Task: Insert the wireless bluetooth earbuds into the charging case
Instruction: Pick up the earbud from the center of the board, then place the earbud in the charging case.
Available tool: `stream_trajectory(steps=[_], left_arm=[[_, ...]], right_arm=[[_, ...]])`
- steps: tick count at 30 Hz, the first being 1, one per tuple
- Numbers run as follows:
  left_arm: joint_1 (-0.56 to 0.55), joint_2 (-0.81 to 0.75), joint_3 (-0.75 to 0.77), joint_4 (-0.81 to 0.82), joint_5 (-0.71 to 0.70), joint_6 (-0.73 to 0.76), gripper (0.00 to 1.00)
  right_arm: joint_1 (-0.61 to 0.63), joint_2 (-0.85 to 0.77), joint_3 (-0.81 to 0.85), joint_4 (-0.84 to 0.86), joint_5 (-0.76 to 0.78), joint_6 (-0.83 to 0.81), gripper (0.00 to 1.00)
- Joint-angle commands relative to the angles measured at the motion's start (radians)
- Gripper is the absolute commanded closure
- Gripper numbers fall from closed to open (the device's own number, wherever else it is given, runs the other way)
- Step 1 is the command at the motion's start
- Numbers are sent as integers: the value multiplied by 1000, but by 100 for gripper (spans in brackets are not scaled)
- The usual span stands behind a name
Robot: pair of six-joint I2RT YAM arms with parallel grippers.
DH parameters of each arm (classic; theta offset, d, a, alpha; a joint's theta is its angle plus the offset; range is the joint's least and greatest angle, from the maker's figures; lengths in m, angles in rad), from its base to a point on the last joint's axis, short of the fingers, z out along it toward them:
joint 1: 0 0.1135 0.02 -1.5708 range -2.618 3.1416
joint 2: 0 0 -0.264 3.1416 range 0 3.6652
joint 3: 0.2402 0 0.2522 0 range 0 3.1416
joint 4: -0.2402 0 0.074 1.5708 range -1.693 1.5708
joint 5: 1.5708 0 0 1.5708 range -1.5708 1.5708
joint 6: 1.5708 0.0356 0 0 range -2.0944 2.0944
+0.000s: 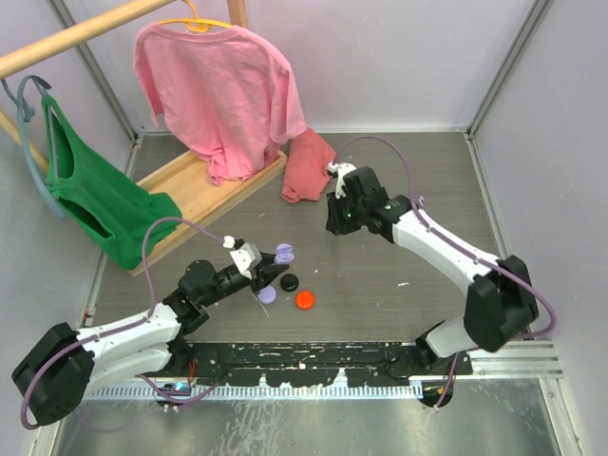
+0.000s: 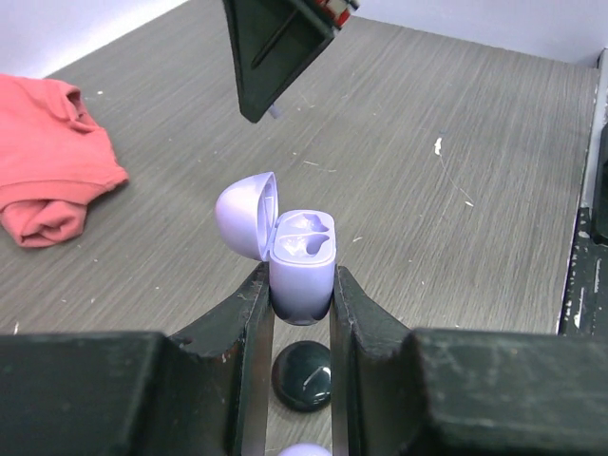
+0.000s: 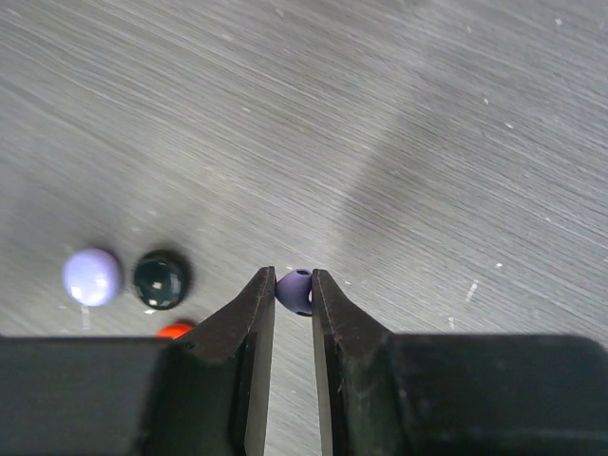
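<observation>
Your left gripper [image 2: 300, 278] pinches the open lavender charging case [image 2: 304, 252]. Your right gripper [image 3: 293, 279] is squeezed on a small lavender earbud [image 3: 295, 292].

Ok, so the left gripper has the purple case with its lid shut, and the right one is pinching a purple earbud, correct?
Not quite. The lid is open, tipped back off the case, as the left wrist view shows. The rest is right: the left gripper holds the case, and the right gripper pinches a purple earbud.
</observation>
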Motion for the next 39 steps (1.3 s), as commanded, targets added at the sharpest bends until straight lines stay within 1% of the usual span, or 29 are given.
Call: stream_trajectory(steps=[1, 6, 10, 19, 23, 30, 39], left_arm=[[-2, -30, -14, 125, -43, 32, 100], [-2, -73, -7, 118, -68, 47, 100], [-2, -104, -9, 127, -82, 83, 99], [-2, -113, 3, 178, -30, 142, 97], [-2, -113, 7, 205, -22, 154, 97], [-2, -113, 23, 221, 1, 145, 97], [-3, -104, 31, 251, 20, 124, 97]], right_arm=[[33, -129, -51, 178, -35, 140, 86], [74, -235, -105, 272, -43, 212, 86], [105, -314, -169, 401, -78, 288, 86], [158, -431, -280, 633, -148, 460, 86], [171, -479, -323, 719, -185, 499, 86], [195, -492, -381, 873, -260, 561, 86], [235, -461, -415, 950, -271, 588, 86]])
